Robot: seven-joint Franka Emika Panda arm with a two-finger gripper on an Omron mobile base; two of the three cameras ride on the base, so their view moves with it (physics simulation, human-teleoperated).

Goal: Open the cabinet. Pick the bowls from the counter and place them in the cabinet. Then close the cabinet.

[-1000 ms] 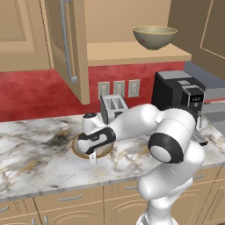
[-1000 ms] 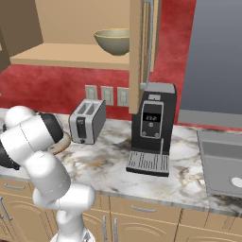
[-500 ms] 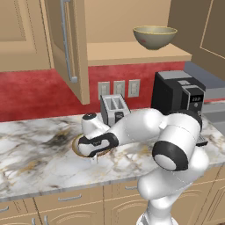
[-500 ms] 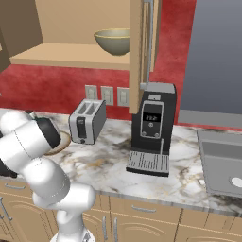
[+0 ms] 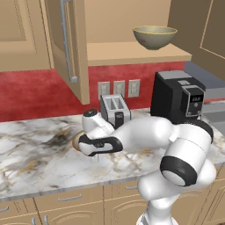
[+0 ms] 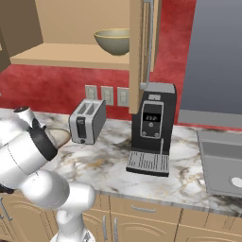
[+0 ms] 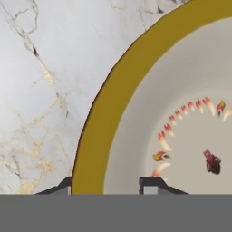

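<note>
You had the gripper (image 7: pixel 107 188) straddling the tan rim of the shallow bowl (image 7: pixel 181 113) on the counter (image 7: pixel 41 90), jaws half-narrowed, grip uncertain; next, clamp firmly and lift toward the open cabinet (image 5: pixel 132 52).

Shallow bowl (image 5: pixel 77 139) mostly behind the arm; gripper (image 7: pixel 110 186) tips barely visible.

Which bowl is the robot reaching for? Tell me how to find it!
Find the marble counter and the silver toaster. Just left of the toaster, under the hand, sits a shallow bowl. It has a tan rim and cream inside with little painted marks, unlike the deeper olive bowl up in the cabinet.
</note>
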